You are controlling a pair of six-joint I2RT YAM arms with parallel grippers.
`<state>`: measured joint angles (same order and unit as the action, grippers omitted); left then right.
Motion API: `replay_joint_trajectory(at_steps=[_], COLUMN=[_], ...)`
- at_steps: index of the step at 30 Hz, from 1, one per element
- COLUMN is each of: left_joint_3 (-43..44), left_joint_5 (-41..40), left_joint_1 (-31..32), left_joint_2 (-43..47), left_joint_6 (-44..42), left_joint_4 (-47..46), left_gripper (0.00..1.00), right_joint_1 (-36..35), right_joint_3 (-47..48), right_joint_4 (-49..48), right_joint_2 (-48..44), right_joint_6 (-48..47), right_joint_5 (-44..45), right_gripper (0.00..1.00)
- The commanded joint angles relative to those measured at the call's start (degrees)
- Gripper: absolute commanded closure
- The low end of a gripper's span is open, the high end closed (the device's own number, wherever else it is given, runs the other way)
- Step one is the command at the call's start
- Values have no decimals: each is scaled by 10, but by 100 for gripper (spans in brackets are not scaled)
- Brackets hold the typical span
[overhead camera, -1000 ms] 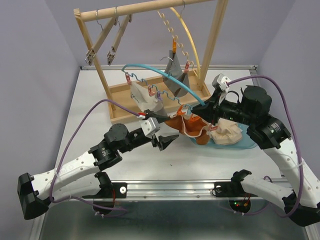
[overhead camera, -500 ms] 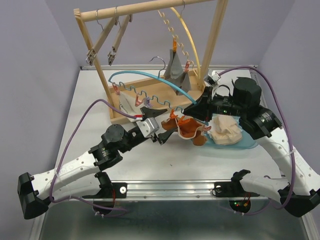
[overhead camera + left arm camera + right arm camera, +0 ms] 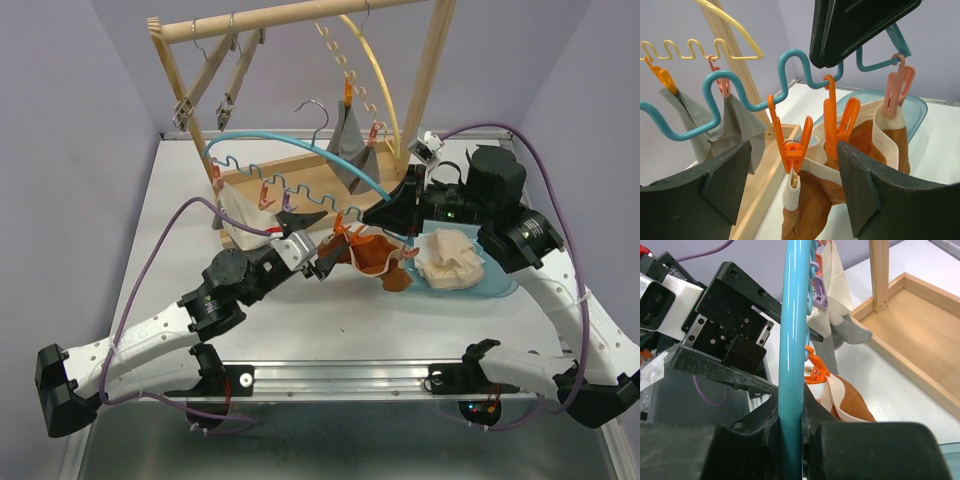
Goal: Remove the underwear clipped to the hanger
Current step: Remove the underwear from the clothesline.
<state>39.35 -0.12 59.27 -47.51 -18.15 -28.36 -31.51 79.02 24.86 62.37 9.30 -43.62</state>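
My right gripper (image 3: 381, 213) is shut on the bar of the blue wavy hanger (image 3: 262, 140), holding it in the air over the table. Orange-brown underwear (image 3: 368, 256) with a white band hangs from it by orange clips (image 3: 791, 148). My left gripper (image 3: 794, 156) is open, one finger on either side of the nearest orange clip without touching it. A white-beige piece (image 3: 237, 209) is clipped at the hanger's far left end. In the right wrist view the hanger bar (image 3: 791, 335) runs up between the shut jaws of my right gripper (image 3: 791, 426), with the orange-brown underwear (image 3: 851, 402) just beyond.
A wooden rack (image 3: 436, 60) with a wooden tray base (image 3: 240, 232) stands at the back. Grey underwear (image 3: 350, 140) hangs there from a yellow hanger (image 3: 380, 75). A translucent blue tub (image 3: 495, 288) at the right holds a beige piece (image 3: 451, 258).
The right gripper has carried the blue hanger leftward and a little higher. The left gripper has come up around the orange clip, and its jaws have narrowed slightly.
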Motion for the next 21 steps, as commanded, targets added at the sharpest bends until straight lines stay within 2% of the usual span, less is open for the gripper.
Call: replay_joint_trajectory(at_steps=[1,5,11,12,15,17,18,21], left_joint_3=[15,23,24,23,25,25,25,23], left_joint_5=[-9,-1,-2,-4,-9,-10,-9,-9], left_joint_1=[3,2,3,3,2,2,2,4], left_joint_2=[-2,-20,-30,-30,-29,-28,-27,-26], left_joint_6=[-12,-7,-1,0,4,5,7,8], left_joint_4=[-57,-57,-57,-57,-59,-61,-62,-64], left_gripper=[23,28,43,52,69,74,80,85], right_joint_1=[2,2,3,2,2,2,2,3], right_joint_3=[45,44,41,39,34,33,32,30], right_joint_4=[-81,-85,-86,-86,-87,-88,-88,-90], right_joint_2=[-5,-2,-7,-8,-7,-8,-8,-7], right_joint_6=[12,14,12,12,10,9,9,7], right_joint_5=[-21,-23,-22,-21,-19,-19,-19,-17], right_gripper=[100,99,99,100,100,99,99,100])
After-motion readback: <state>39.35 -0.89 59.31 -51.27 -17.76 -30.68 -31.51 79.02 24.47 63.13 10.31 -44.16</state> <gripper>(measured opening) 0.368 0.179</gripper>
